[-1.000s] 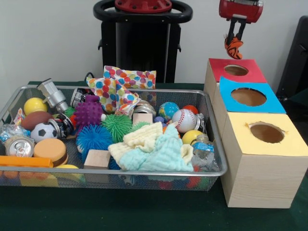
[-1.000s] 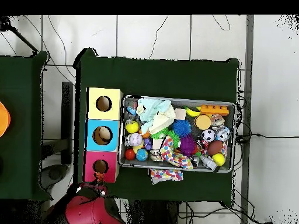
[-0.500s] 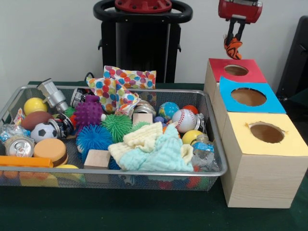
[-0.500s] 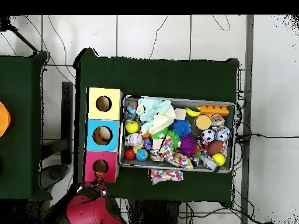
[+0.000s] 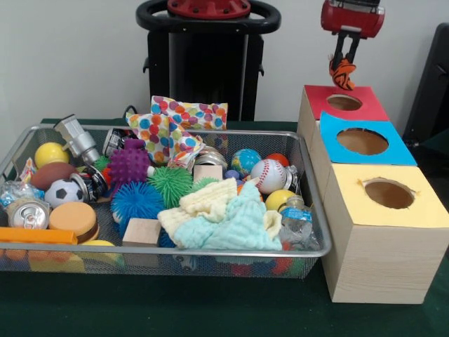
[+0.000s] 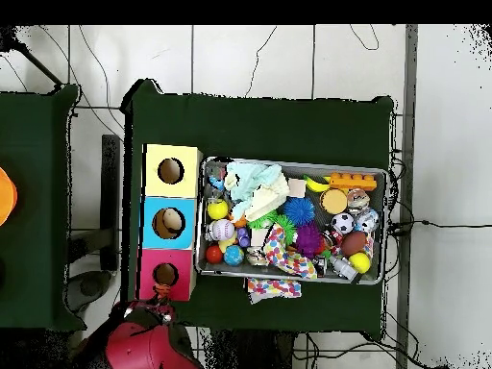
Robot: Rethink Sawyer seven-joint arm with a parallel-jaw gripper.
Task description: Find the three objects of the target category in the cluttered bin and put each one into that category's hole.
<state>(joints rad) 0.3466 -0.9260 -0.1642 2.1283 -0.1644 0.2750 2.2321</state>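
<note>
My gripper (image 5: 344, 69) hangs from the red arm at the top right of the front view, shut on a small orange toy with dark stripes (image 5: 342, 71). It holds the toy in the air above the far side of the red-surround hole (image 5: 344, 102). In the overhead view the red arm head (image 6: 144, 344) sits just below the red-surround hole (image 6: 165, 274) and leaves the toy in sight. The wire mesh bin (image 5: 317, 210) lies to the left of the boxes, full of clutter; it also shows in the overhead view (image 6: 382, 175). No other soft toy animal shows in the bin.
The blue-surround hole (image 5: 363, 141) and the yellow-surround hole (image 5: 389, 193) follow towards the camera on the pale wood box. The bin holds spiky balls (image 5: 137, 200), a baseball (image 5: 268, 175), cloths (image 5: 224, 217), a can (image 5: 27, 213) and a polka-dot bag (image 5: 172, 126).
The gripper with the striped toy has sunk slightly and shifted a little to the right in the front view. Nothing in the bin has moved.
</note>
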